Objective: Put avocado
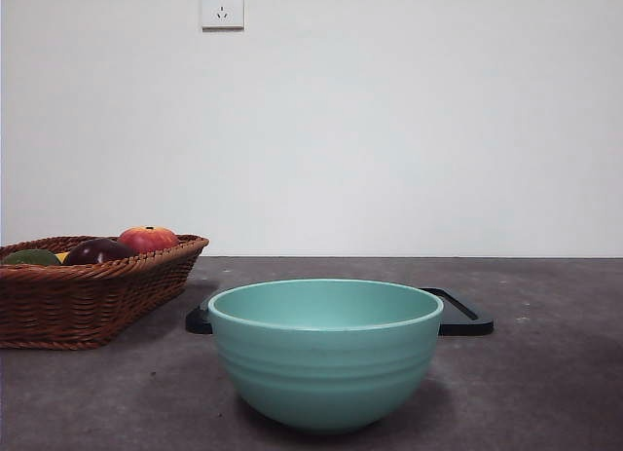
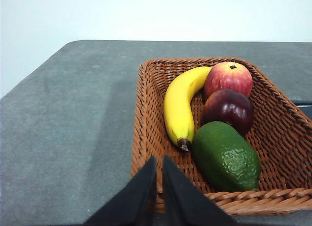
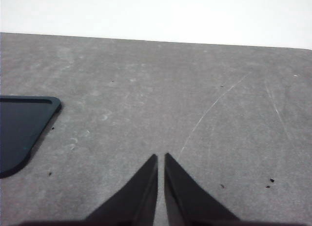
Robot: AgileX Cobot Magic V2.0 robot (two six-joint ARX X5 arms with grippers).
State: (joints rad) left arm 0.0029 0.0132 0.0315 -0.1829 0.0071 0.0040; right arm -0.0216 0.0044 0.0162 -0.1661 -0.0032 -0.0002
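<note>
Avocado [image 2: 225, 156] lies in the wicker basket [image 2: 146, 113] at the table's left, touching the dark maroon fruit [image 2: 228, 110], near the banana [image 2: 179, 106] and apple [image 2: 228, 77]. Left gripper [image 2: 159, 160] above the basket's near rim, jaws nearly closed, holding nothing. Right gripper [image 3: 161, 157] over bare table [image 3: 195, 89] beside the black tray [image 3: 19, 128], jaws likewise together, empty. Teal bowl [image 1: 326, 354] stands centre front.

I see a brown woven wicker basket [image 2: 146, 118] holding the avocado [image 2: 226, 156], its dull green skin pebbled and matt. The maroon fruit [image 2: 229, 109] looks glossy. The table [image 3: 161, 89] is grey, rough and scratched; the teal bowl [image 1: 326, 358] looks smooth with a soft sheen.
</note>
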